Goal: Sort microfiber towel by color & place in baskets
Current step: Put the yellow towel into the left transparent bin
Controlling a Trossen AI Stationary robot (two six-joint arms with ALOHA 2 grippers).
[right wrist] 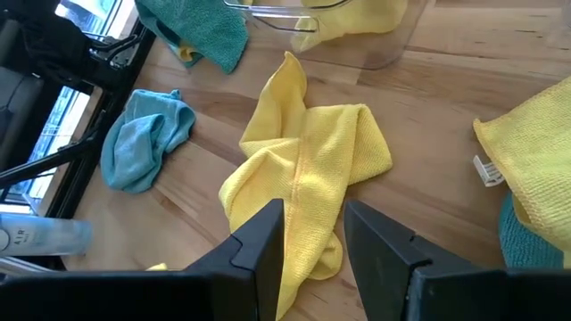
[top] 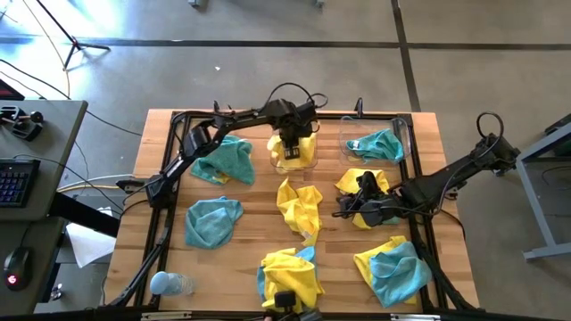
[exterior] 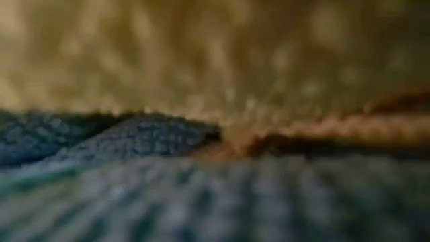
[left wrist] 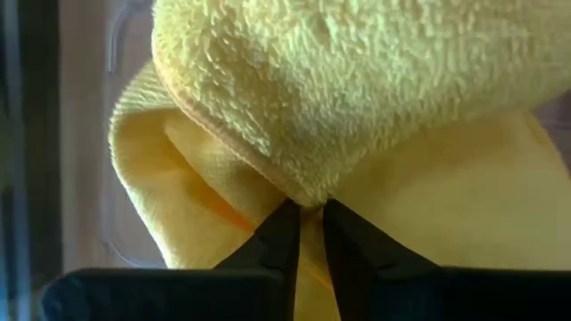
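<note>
My left gripper [left wrist: 306,210] is pinched on a yellow towel [left wrist: 357,98] over the clear basket [top: 294,153] at the table's far middle — cloth bunched right at my fingertips. My right gripper [right wrist: 314,223] hovers with jaws apart above another yellow towel [right wrist: 308,178] mid-table. The second basket [top: 375,143] holds 1 teal towel [top: 381,144].

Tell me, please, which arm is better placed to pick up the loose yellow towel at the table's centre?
Right: its open hand hovers right by that crumpled yellow microfiber towel, while the left hand is shut on another yellow cloth over the clear plastic basket.
</note>
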